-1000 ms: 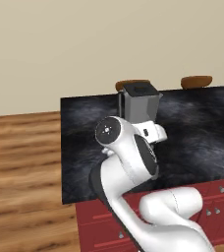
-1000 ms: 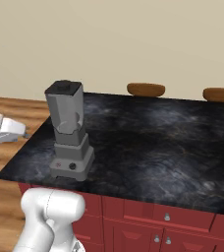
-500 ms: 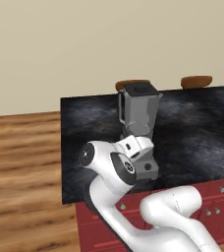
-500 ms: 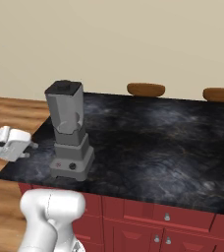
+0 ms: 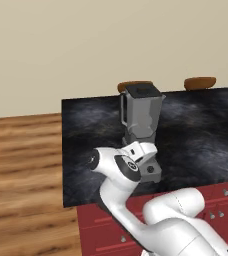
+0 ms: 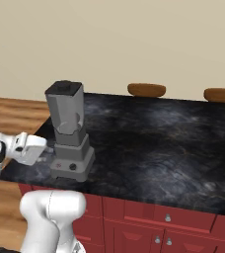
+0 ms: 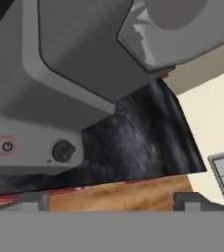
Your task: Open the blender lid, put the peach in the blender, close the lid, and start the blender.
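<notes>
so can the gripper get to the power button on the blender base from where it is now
Probably yes. In the hand view the red-ringed power button faces the camera beside the black knob, nothing between. The gripper sits level with the blender base.

A kitchen at home. Big dark stone counter on red cupboards with small round knobs. Grey blender standing on top. Brown stool tops behind the far edge. Wooden floor and a plain cream wall.
</notes>
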Controlling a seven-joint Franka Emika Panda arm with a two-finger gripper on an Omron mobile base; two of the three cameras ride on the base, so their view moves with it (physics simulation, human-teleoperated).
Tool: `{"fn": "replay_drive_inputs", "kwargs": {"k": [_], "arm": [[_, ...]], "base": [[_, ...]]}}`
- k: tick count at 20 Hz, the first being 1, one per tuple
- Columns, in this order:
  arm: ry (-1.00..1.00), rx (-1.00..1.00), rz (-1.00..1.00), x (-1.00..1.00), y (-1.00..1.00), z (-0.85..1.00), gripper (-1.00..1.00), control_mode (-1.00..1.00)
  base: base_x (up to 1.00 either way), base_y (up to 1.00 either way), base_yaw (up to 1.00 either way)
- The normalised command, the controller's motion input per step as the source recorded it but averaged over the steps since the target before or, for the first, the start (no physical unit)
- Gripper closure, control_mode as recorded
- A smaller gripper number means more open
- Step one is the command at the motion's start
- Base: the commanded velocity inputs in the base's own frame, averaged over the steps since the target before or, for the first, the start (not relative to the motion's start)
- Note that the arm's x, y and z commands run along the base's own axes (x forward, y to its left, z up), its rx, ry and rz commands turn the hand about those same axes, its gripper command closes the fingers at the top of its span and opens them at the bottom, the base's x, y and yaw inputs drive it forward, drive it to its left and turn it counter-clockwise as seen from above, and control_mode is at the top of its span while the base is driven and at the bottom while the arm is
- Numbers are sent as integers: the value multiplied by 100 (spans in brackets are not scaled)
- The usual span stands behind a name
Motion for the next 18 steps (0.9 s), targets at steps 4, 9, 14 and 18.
{"fn": "replay_drive_inputs", "kwargs": {"k": [4, 9, 14, 18], "arm": [[2, 0, 0, 22, -36, -30, -100, -100], [0, 0, 0, 0, -13, -45, -100, -100], [0, 2, 0, 1, -3, -22, -100, -100], [0, 0, 0, 12, 0, 0, -100, -100]], "base": [[0, 0, 0], [0, 0, 0], [0, 0, 0], [0, 0, 0]]}}
